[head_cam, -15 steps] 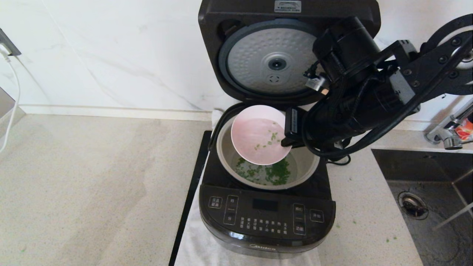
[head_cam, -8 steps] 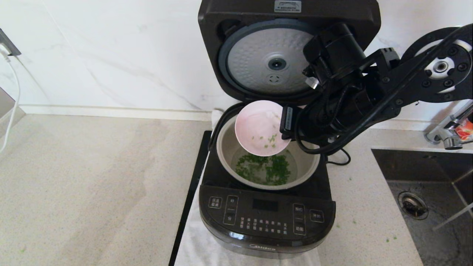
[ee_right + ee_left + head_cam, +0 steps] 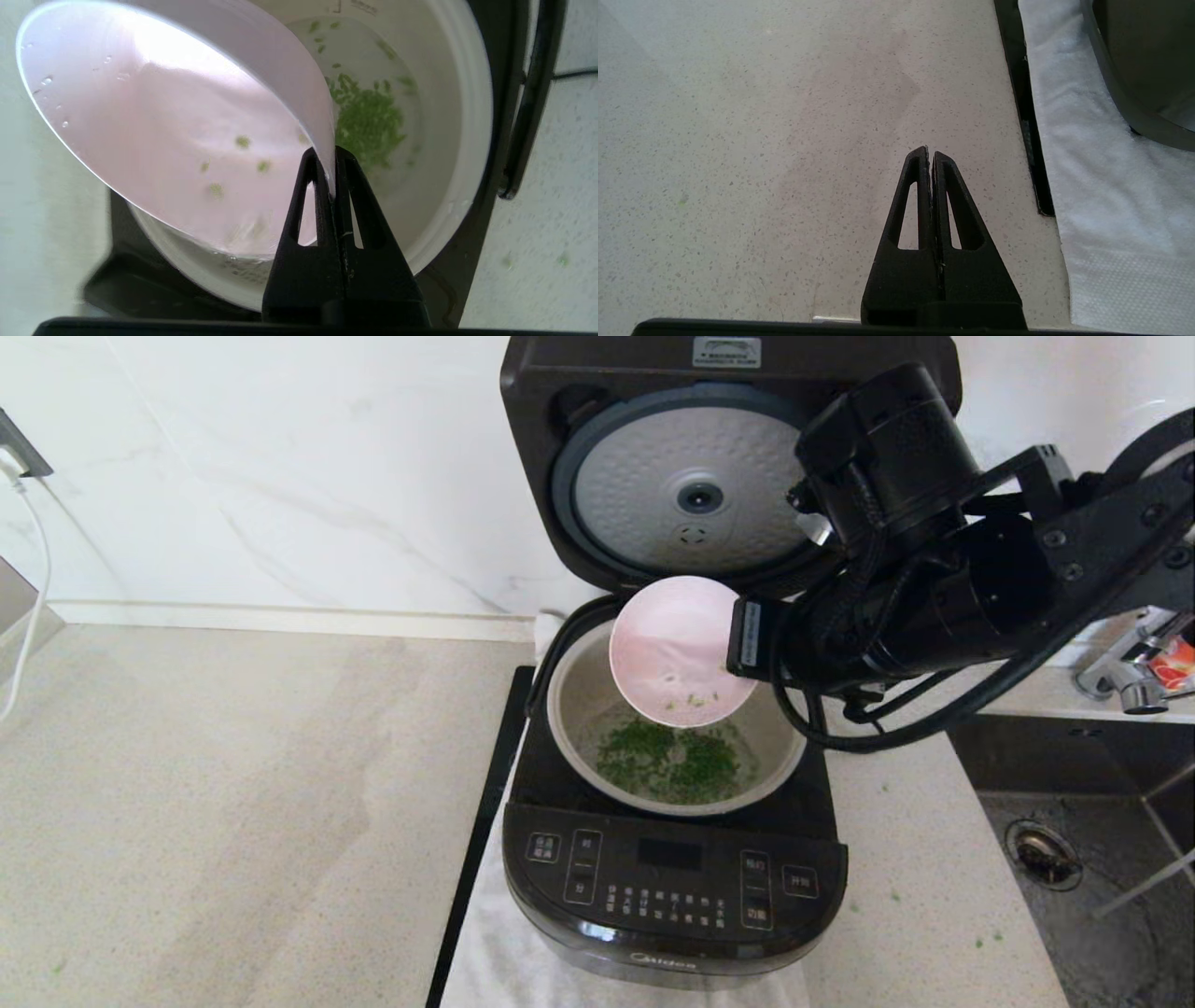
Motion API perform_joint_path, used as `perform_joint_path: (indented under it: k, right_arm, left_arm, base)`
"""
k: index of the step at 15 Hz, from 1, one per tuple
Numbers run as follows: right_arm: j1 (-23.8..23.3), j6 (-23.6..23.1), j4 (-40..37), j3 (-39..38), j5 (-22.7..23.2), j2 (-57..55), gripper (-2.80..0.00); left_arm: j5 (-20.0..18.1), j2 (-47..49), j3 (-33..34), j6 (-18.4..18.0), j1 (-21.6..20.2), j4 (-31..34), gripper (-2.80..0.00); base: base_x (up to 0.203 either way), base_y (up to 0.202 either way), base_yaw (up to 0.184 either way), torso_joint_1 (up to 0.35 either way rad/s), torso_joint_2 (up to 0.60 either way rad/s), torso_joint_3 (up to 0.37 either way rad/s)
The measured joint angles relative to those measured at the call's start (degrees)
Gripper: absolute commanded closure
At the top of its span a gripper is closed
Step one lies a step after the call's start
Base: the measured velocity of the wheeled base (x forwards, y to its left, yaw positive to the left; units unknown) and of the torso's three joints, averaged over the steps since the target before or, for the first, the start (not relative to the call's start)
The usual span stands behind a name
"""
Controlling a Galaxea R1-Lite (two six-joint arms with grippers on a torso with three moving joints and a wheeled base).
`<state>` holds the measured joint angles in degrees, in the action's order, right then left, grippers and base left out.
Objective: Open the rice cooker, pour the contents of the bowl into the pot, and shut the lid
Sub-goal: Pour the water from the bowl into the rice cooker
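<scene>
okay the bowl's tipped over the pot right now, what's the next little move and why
Probably give the bowl a slight further tilt or shake over the pot. The right gripper has its jaws pinching the rim, most herb bits already float in the pot, but a few bits cling inside the bowl.

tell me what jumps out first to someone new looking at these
The pale pink bowl, tipped steeply over the open pot and pinched at its rim by the right tool. Below it, green herb bits float in the pot's water, and the lid stands upright behind.
</scene>
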<state>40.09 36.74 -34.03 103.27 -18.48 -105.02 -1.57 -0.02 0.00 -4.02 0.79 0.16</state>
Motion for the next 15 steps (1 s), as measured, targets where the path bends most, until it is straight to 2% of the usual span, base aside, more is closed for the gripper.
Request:
perform_joint_path:
  k: [5,9,11,15]
  right_arm:
    - [1.41,-9.34,22.21,-18.14,-6.04,3.61,0.00]
    - [3.95,-18.38,43.08,-29.53,-16.10,5.44,0.00]
    - [5.53,-25.22,54.94,-35.08,-19.54,5.85,0.00]
    - [6.66,-41.41,82.73,-44.96,-22.79,3.99,0.00]
  left_arm:
    - [0.00,0.00,0.00,0.01,0.00,0.00,0.00]
    - [0.00,0.00,0.00,0.00,0.00,0.02,0.00]
    - [0.01,0.00,0.00,0.00,0.00,0.02,0.00]
    - [0.01,0.00,0.00,0.00,-0.02,-0.02,0.00]
  base:
    - [0.000,0.000,0.000,0.000,0.00,0.000]
    - [0.000,0.000,0.000,0.000,0.00,0.000]
    - [0.000,0.000,0.000,0.000,0.00,0.000]
    - [0.000,0.000,0.000,0.000,0.00,0.000]
